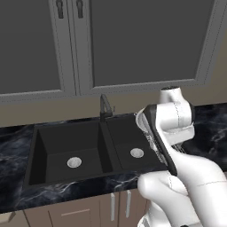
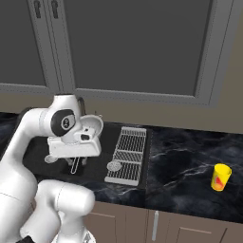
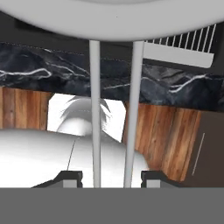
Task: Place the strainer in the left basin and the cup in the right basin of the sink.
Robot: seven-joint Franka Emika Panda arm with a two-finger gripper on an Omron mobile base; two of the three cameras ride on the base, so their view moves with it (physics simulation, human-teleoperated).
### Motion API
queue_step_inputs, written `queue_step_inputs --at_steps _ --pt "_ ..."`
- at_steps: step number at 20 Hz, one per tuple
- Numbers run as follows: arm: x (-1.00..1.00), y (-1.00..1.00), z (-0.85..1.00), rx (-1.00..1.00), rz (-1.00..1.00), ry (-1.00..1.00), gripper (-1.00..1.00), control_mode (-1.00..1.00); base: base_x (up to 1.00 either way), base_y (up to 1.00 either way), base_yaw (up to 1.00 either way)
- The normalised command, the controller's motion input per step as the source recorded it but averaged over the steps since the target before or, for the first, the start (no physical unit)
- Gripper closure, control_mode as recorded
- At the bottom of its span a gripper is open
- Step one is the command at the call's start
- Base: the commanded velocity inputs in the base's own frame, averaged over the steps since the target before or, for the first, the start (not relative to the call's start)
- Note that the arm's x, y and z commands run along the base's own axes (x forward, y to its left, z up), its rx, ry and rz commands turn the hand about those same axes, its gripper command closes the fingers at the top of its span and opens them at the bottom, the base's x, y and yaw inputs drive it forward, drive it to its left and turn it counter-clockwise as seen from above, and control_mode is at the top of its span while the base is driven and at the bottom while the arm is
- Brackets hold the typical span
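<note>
My gripper [image 3: 111,177] is closed on the strainer [image 3: 114,19], its two handle wires running between my fingertips [image 3: 70,177] and the bowl beyond them. Gripper and strainer are held above the sink [image 1: 66,146]. The drying rack [image 2: 127,153] lies just beside my hand; the cup [image 2: 220,177] stands well apart on the counter [image 2: 185,161].

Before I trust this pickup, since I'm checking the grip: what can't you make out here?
- Pincer contact: hand view, the tips flank the strainer's wire handle, but the bottom edge cuts off any touch.
- Strainer bowl: hand view, top edge crops it.
- Right basin: left base view, the arm covers its right side.
- Cup: right base view, too small for detail.
</note>
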Motion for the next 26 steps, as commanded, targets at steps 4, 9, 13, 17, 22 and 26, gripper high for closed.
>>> queue_step_inputs --at_steps 4,9,13,17,22,26 --pt "0.0 0.61 0.07 0.0 0.15 0.12 1.0 -1.0 0.0 0.0 0.0" --pt "0.0 0.52 0.06 0.0 0.15 0.1 1.0 -1.0 0.0 0.0 0.0" --pt "0.0 0.46 0.03 0.0 0.14 0.08 1.0 -1.0 0.0 0.0 0.0" --pt "0.0 0.44 0.02 0.01 0.14 0.07 1.0 -1.0 0.0 0.0 0.0" --pt "0.05 0.47 0.09 0.01 0.13 0.09 1.0 -1.0 0.0 0.0 0.0" --pt "0.15 0.36 0.1 0.05 0.1 0.08 1.0 -1.0 0.0 0.0 0.0"
